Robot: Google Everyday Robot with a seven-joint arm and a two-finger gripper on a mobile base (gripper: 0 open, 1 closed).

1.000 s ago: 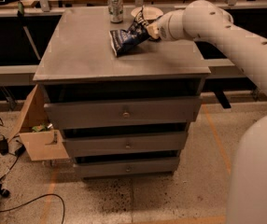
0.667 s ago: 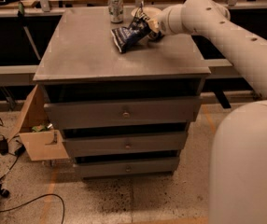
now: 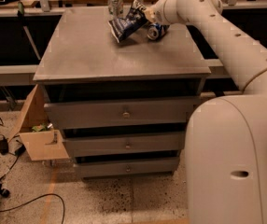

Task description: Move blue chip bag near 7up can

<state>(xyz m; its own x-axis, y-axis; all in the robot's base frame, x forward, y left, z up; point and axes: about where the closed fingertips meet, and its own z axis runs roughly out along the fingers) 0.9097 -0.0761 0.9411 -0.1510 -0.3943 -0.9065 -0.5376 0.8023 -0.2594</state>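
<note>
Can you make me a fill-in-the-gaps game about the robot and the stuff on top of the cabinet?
1. The hand, at the back of the cabinet top, grips a chip bag that is dark ____.
2. The 7up can stands ____ behind the bag.
3. The other can, beside the hand, lies on its ____.
4. The cabinet has ____ drawers.

Missing words: blue, upright, side, three.
</note>
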